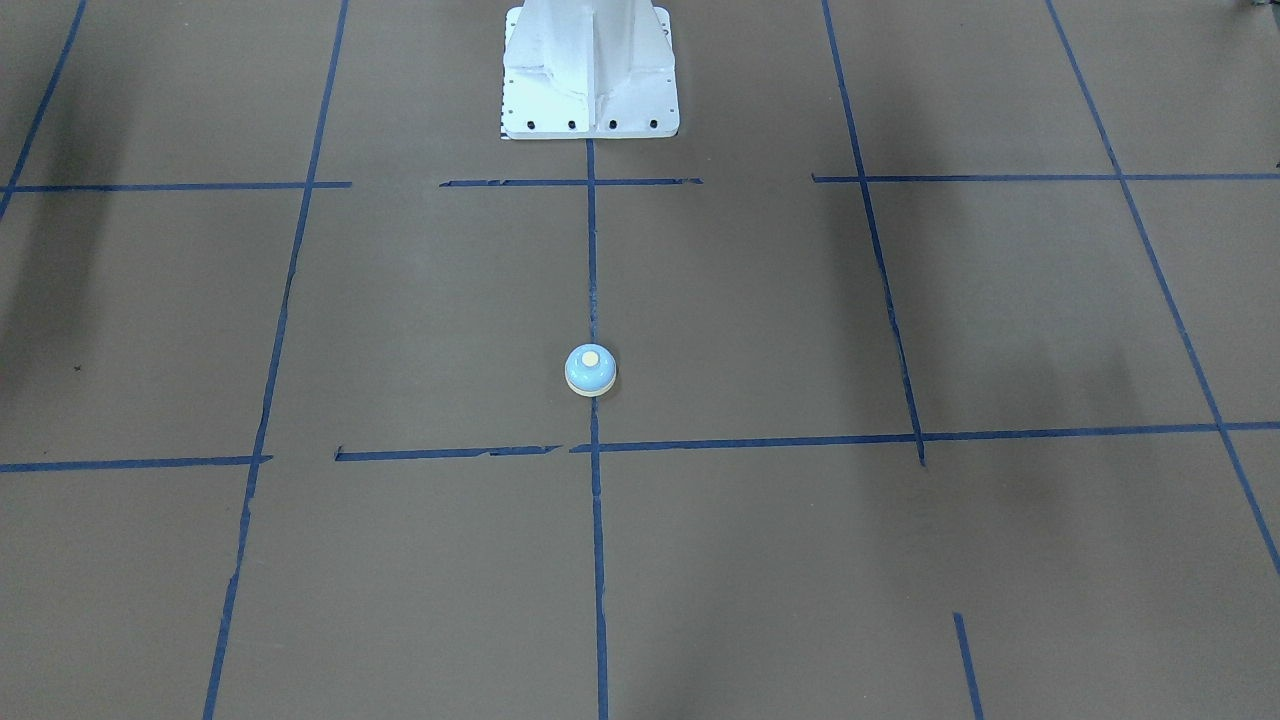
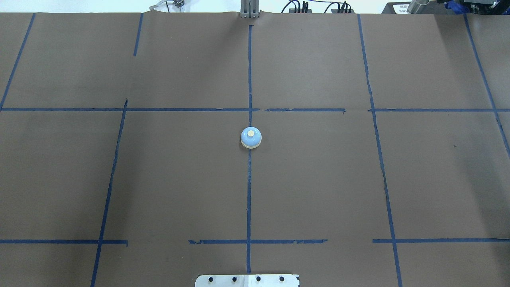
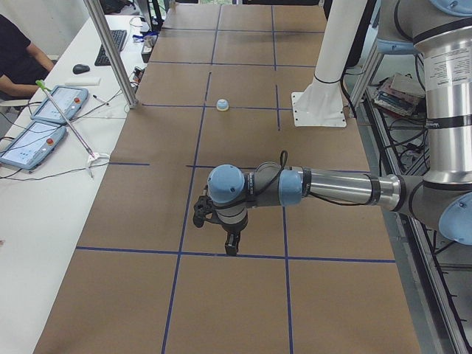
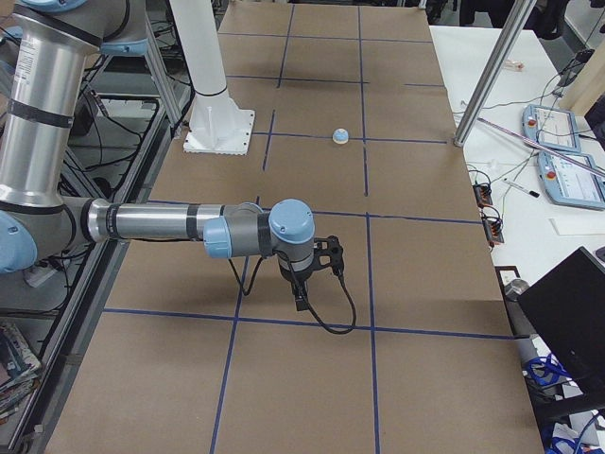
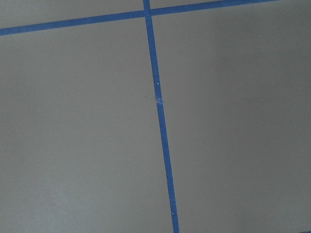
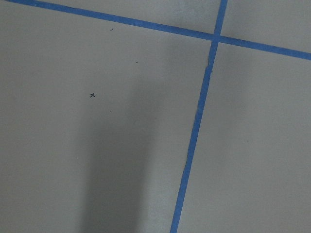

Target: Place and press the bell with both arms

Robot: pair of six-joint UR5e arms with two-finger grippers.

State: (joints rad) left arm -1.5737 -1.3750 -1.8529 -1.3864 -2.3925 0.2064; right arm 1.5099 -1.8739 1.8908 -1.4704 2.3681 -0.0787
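Observation:
The light-blue bell (image 2: 251, 138) with a cream button stands upright on the centre blue tape line of the brown table; it also shows in the front view (image 1: 590, 370), the left side view (image 3: 222, 105) and the right side view (image 4: 341, 136). My left gripper (image 3: 231, 247) hangs over the table far from the bell, at the table's left end. My right gripper (image 4: 300, 301) hangs far from the bell at the right end. Both show only in the side views, so I cannot tell if they are open or shut. The wrist views show only bare table and tape.
The white pedestal base (image 1: 590, 75) stands at the robot's side of the table. A metal post (image 3: 114, 55) rises at the far edge. Blue tablets (image 3: 44, 122), cables and a seated person (image 3: 18, 55) are at the white desk beyond.

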